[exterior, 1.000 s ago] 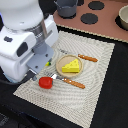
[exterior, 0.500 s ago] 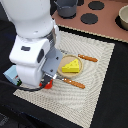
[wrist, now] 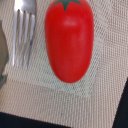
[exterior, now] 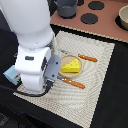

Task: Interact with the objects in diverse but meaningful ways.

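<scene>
A woven tan mat (exterior: 95, 75) lies on a dark table. On the exterior view's left, the big white arm (exterior: 32, 45) bends low over the mat and hides what is under it. A small blue and white carton (exterior: 11, 75) peeks out beside it. Next comes the round plate (exterior: 64, 74) with the yellow cheese wedge (exterior: 71, 65) on it, between two orange-handled tools (exterior: 75, 83). Up close, the red tomato (wrist: 68, 40) lies on the mat beside a fork (wrist: 22, 30). I cannot tell if the gripper is open or closed.
</scene>
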Robot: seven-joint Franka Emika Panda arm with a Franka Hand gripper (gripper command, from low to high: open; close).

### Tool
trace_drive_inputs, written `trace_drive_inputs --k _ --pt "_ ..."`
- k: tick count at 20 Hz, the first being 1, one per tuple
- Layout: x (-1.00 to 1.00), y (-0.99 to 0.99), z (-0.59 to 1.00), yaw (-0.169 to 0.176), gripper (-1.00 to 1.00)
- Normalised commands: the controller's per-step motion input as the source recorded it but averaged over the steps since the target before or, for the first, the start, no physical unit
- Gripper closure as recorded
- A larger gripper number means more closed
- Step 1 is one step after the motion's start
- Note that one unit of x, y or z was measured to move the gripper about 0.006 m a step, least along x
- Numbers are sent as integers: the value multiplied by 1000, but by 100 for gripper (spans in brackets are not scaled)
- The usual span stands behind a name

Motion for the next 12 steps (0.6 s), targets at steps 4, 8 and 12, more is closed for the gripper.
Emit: trace_drive_inputs --k 4,8,12 --pt "164 -16 -210 35 -100" --pt "136 0 -174 44 -100" --pt "156 -23 -110 33 -100"
